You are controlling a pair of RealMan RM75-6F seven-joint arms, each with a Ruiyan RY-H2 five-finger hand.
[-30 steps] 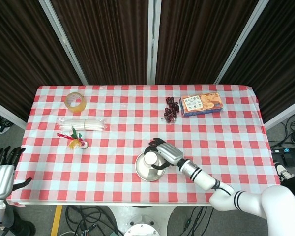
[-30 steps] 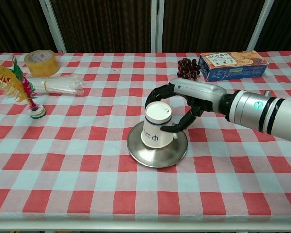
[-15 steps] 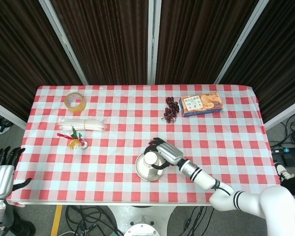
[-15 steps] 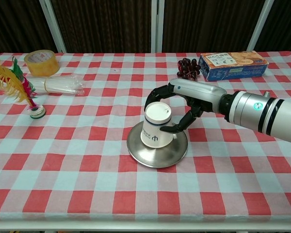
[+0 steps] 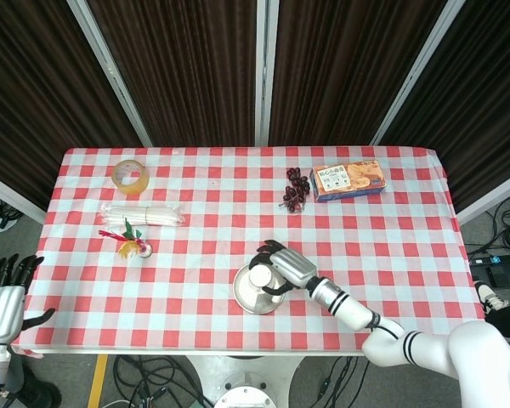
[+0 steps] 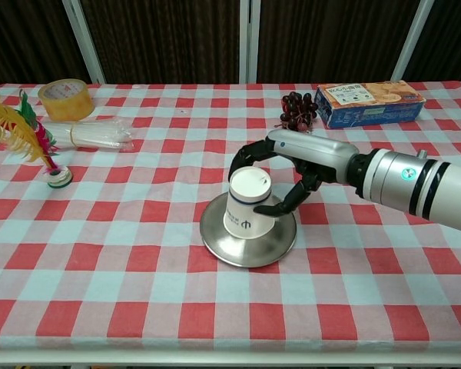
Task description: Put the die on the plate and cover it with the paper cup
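A white paper cup (image 6: 248, 204) stands upside down on the round metal plate (image 6: 215, 242), slightly tilted, near the table's front middle. My right hand (image 6: 292, 165) wraps around the cup from the right: its fingers arch over the far side and the thumb touches the near right side. In the head view the cup (image 5: 260, 278), the plate (image 5: 245, 299) and the right hand (image 5: 287, 265) show the same hold. The die is hidden; I cannot see it anywhere. My left hand (image 5: 2, 302) hangs off the table's left front corner, fingers apart and holding nothing.
A tape roll (image 6: 64, 98), a clear bag of sticks (image 6: 92, 134) and a feathered shuttlecock (image 6: 31, 138) lie at the left. Dark grapes (image 6: 296, 108) and a biscuit box (image 6: 369, 102) sit at the back right.
The right hand and cup have shifted slightly; the cup now sits a little lower on the plate. The left hand has not moved.
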